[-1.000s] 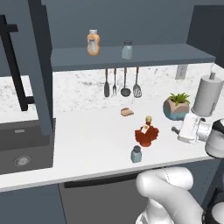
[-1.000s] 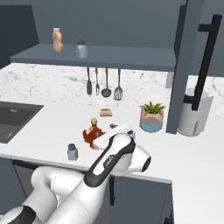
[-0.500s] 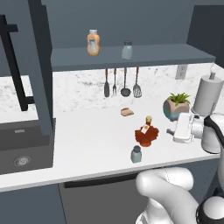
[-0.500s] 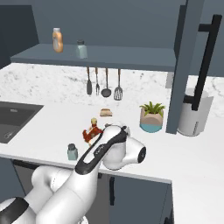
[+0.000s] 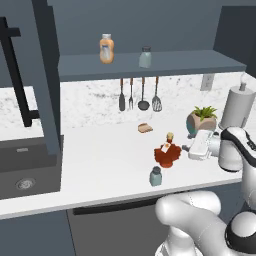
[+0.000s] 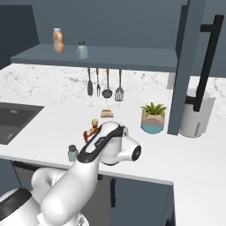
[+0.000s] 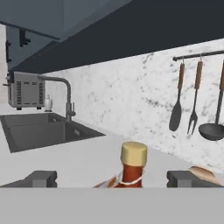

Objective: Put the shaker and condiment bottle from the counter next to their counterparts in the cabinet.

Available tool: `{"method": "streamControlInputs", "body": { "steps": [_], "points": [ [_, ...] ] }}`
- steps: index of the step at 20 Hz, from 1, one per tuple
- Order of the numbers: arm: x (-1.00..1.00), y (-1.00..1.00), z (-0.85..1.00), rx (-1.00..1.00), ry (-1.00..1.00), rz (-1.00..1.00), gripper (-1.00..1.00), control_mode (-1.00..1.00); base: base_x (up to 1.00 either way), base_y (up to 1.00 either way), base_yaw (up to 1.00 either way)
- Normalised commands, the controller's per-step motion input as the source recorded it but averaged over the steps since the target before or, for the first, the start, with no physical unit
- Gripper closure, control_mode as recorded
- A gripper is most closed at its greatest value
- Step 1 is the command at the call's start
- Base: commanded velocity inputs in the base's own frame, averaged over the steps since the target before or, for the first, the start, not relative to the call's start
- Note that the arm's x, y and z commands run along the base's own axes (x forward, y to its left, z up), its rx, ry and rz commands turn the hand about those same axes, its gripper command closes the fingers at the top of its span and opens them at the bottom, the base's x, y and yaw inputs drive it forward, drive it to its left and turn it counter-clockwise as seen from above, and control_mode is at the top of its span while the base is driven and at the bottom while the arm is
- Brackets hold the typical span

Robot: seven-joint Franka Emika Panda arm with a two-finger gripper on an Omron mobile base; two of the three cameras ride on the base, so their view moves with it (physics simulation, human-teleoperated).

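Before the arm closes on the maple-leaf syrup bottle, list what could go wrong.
1. The dark red-brown maple-leaf syrup bottle has a narrow neck and tan cap sitting between the open jaws of the gripper; a grasp that high might tip or slip.
2. The small pale blue-green shaker with a grey cap stands close beside the bottle and could be knocked over.
3. The potted plant in a teal pot sits near the wrist and a swing may clip it.

Big, smooth, round white arm (image 6: 99,152) with dark rings at the joints. Small white hand (image 5: 201,146) with two dark finger tips (image 7: 40,178).
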Motion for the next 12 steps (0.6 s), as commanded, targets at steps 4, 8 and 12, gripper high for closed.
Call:
{"method": "streamControlInputs", "body": {
  "steps": [4, 8, 12],
  "points": [
    [0.13, 0.09, -0.11, 0.02, 0.0, -0.04, -1.0, -1.0, 0.0, 0.0, 0.0],
    [0.61, -0.03, -0.05, 0.04, 0.02, 0.03, -1.0, -1.0, 0.0, 0.0, 0.0],
    [0.72, -0.14, 0.0, 0.07, 0.0, 0.07, -1.0, -1.0, 0.0, 0.0, 0.0]
  ]
}}
